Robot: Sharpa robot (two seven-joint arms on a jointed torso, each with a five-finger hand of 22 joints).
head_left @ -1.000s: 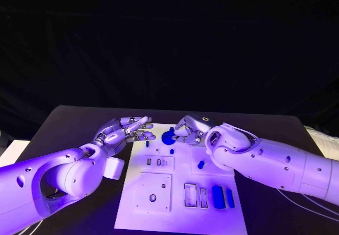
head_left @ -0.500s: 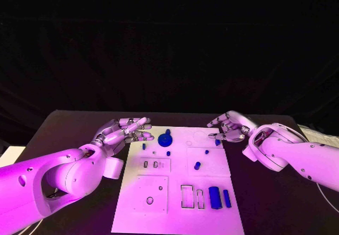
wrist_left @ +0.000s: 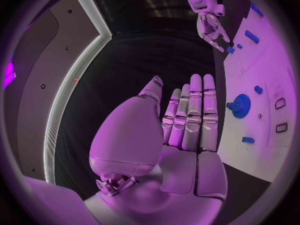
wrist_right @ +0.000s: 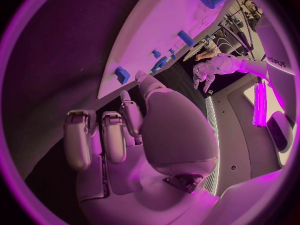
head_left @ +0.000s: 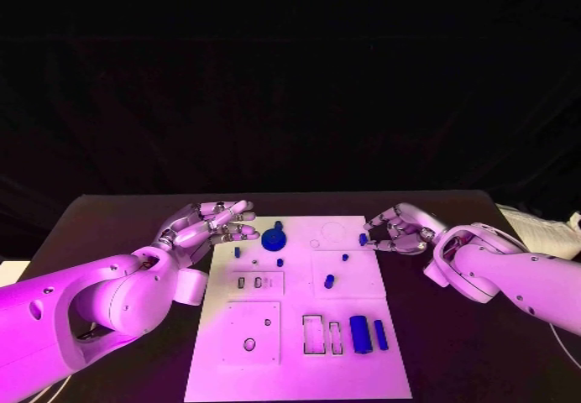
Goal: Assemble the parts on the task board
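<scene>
At the task board's (head_left: 296,353) far right edge my right hand (head_left: 397,229) hangs with fingers curled near a small blue peg (head_left: 362,239), though I cannot tell if it grips. My left hand (head_left: 208,224) hovers empty, fingers apart, beside the blue gear (head_left: 274,239). I judge most work remains: two blue bars (head_left: 369,334) lie loose beside empty slots (head_left: 321,333).

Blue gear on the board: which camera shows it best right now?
The head view: the blue gear sits unobstructed at the far end of the task board. The left wrist view shows it clearly but bent by the lens, beyond the left hand. The right wrist view shows it edge-on.

L hand (wrist_left: 181,125) empty, fingers straight, beside task board (wrist_left: 275,60); blue gear (wrist_left: 240,105) near.
</scene>
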